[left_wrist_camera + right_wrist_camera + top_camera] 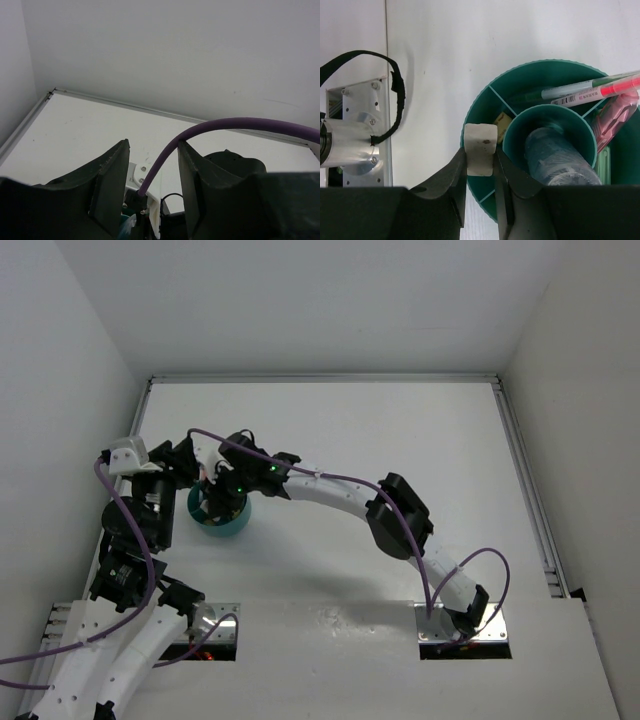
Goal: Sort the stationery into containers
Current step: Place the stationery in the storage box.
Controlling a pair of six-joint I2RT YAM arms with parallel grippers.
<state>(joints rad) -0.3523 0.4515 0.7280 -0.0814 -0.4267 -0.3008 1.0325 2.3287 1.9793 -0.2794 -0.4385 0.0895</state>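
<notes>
The step in hand was a drop-off. The right jaws were pinching a small white eraser (481, 140) by its sides. They held it upright right at the rim of the holder (535, 66), on the side nearest those jaws, and it was not yet released. I judged that the next move called for letting it go. Let go where it hung, it could drop into the holder.

The left jaws were spread with nothing between their tips, and a purple cable (240, 122) and parts of the right arm showed beyond them. Seen from above, they sat just beside the holder's left side. They did not touch it.

The eraser was a squat off-white block with rounded corners and one small dark speck on its upper face. The holder was a round teal cup on the desk (400, 430), split by thin walls around a central tube (540, 111). A dark item (555, 155) filled the tube. Two thin pens (580, 92), one green and one red-tipped, lay across the holder's far compartment. Pink items (616, 116) stood on its right side. A small yellowish piece (501, 120) lay in the compartment below the eraser.
</notes>
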